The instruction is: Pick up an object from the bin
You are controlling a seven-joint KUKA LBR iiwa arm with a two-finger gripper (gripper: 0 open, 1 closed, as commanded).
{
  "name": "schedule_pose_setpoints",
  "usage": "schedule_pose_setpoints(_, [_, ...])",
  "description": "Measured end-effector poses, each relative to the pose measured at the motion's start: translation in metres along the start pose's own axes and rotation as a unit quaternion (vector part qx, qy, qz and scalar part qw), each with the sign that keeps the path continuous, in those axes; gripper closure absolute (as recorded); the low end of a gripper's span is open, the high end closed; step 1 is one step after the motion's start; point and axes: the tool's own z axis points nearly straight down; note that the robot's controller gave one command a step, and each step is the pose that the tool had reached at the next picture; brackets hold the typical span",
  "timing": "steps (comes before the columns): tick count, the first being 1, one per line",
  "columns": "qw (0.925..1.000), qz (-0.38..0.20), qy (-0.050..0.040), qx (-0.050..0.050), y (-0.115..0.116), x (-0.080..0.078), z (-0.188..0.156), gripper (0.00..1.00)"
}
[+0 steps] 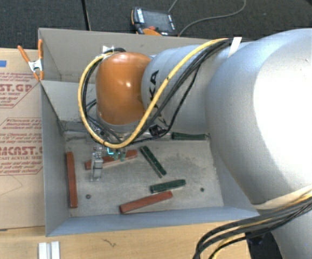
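My gripper (97, 165) hangs below the orange wrist cover, low over the left-middle of the bin floor. It is at the left end of a short red-brown stick (119, 159) that lies nearly level and runs off to the right under the wrist. A dark green stick (153, 162) lies diagonally just right of that one. A longer red-brown stick (70, 179) lies upright along the bin's left wall, a little left of the gripper.
Another dark green stick (167, 186) and a red-brown stick (146, 202) lie near the front wall. A third green stick (188, 136) lies at the back right, partly under the arm. The big arm covers the bin's right side.
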Motion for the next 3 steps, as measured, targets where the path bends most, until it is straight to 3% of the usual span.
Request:
schedule_pose_setpoints(1, [0.9997,-0.025,-0.0007,0.002,-0.073,-0.001,0.061,0.00])
schedule_pose_setpoints(2, [0.9996,-0.027,-0.0034,0.000,-0.067,-0.002,0.056,1.00])
schedule_pose_setpoints(3, [0.9993,-0.036,-0.0082,0.000,-0.102,0.021,-0.134,1.00])
